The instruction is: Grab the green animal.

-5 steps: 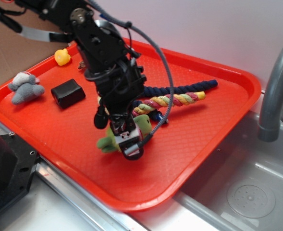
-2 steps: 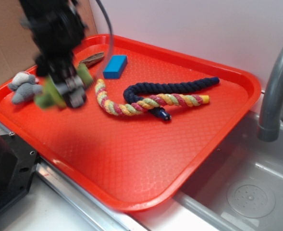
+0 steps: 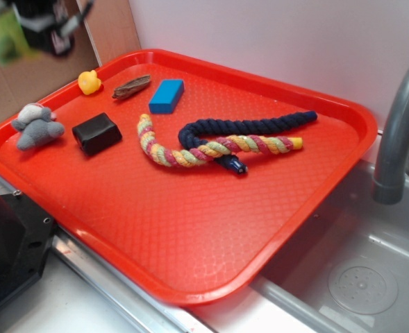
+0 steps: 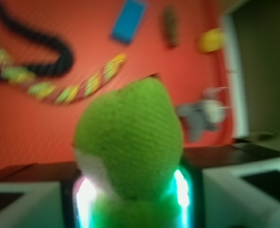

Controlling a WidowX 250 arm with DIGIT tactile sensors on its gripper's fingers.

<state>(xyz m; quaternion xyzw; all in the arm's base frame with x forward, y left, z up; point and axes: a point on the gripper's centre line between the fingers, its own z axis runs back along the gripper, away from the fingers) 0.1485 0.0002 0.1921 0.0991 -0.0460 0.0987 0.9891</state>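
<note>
- Exterior view: gripper (image 3: 48,31) at 11 o'clock, raised well above the red tray (image 3: 190,229), blurred; green animal (image 3: 3,41) clamped in it, clear of the tray. Grab appears done; nothing evident left.
- Wrist view: green animal (image 4: 128,137) fills the foreground between closed jaws; grey plush (image 4: 201,116) at 3 o'clock, blue block (image 4: 129,20) at 12 o'clock, far below.

I note the green animal (image 4: 130,142), a fuzzy lime-green plush with a white patch, clamped between my fingers (image 4: 182,190); it hangs blurred in the air, well above the tray's far-left corner.
</note>
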